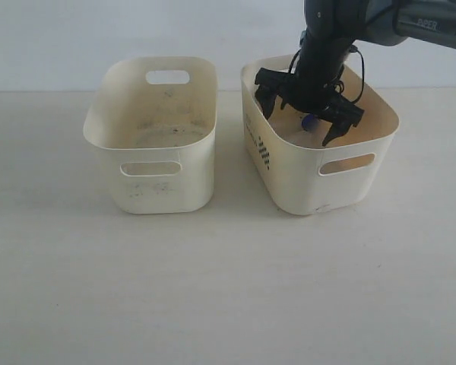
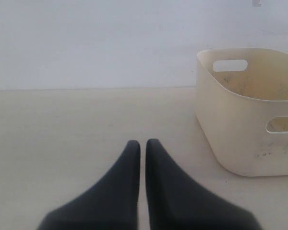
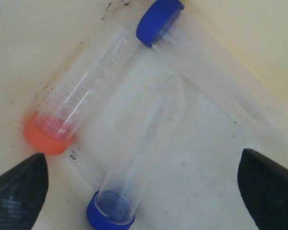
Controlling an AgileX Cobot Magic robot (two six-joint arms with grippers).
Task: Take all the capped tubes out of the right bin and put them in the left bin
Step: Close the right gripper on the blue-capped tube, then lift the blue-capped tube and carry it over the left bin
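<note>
The right claw (image 3: 144, 191) hangs wide open inside the right bin (image 1: 349, 179), just above the capped tubes (image 3: 134, 158). One blue-capped tube lies between its fingertips, long axis apparently crosswise to the closing line. The left claw (image 2: 143, 143), pinched together, sits outside that bin, so the right arm is nearer.

The left bin (image 1: 175, 186), a cream tub with oval handle slots and a grey-speckled floor, stands upright on the desk (image 1: 213, 289) at centre-left of the exterior frame. Just beside it, at upper right, the right bin (image 1: 289, 179) stands upright too, with a black checkered print on its side wall. On its yellowish floor lie three clear capped tubes, all on their sides. The orange-capped tube (image 3: 86, 91) and a blue-capped tube (image 3: 221, 76) form a V, the blue cap just beside the orange one's closed end. A second blue-capped tube (image 3: 139, 139) lies between them.
</note>
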